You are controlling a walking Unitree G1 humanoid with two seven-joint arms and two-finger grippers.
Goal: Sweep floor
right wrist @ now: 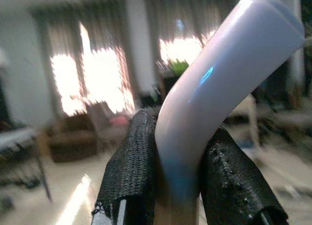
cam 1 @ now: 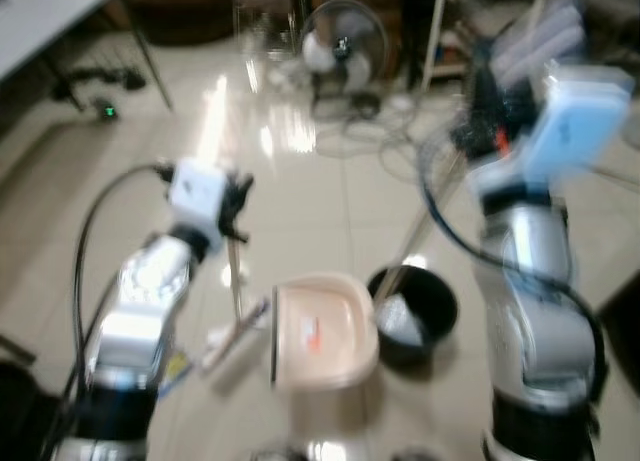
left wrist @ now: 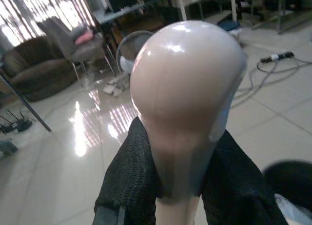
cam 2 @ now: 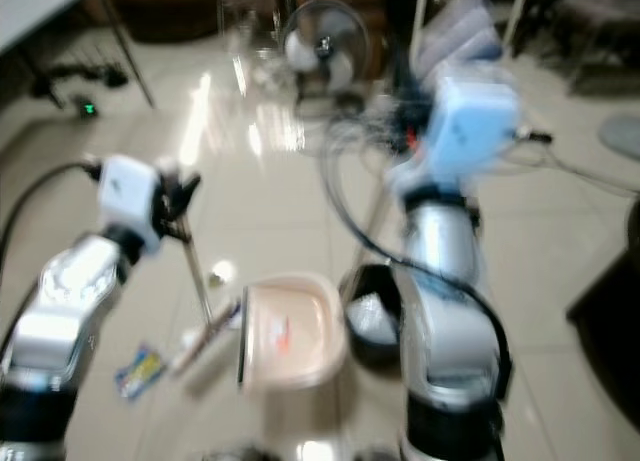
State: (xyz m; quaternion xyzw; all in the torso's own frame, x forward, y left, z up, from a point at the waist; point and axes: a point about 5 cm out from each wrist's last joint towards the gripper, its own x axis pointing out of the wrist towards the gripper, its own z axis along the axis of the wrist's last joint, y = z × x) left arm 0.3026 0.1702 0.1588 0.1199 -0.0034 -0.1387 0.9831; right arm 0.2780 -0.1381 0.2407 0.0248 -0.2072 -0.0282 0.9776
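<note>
Glossy pale tiled floor [cam 1: 330, 211] catches bright glare, with a fan [cam 1: 343, 43] standing at the back among loose cables [cam 1: 400, 121]. A sofa [left wrist: 34, 73] and chair [left wrist: 73, 39] sit by sunlit curtained windows [right wrist: 92, 69].

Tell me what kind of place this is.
Likely a lived-in living room: glossy tiled floor, a brown sofa near curtained windows, a standing fan and loose cables.

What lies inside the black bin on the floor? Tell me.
The black bin holds pale crumpled rubbish at its bottom. The frame is blurred, so the pieces cannot be told apart; the right arm covers part of its rim.
</note>
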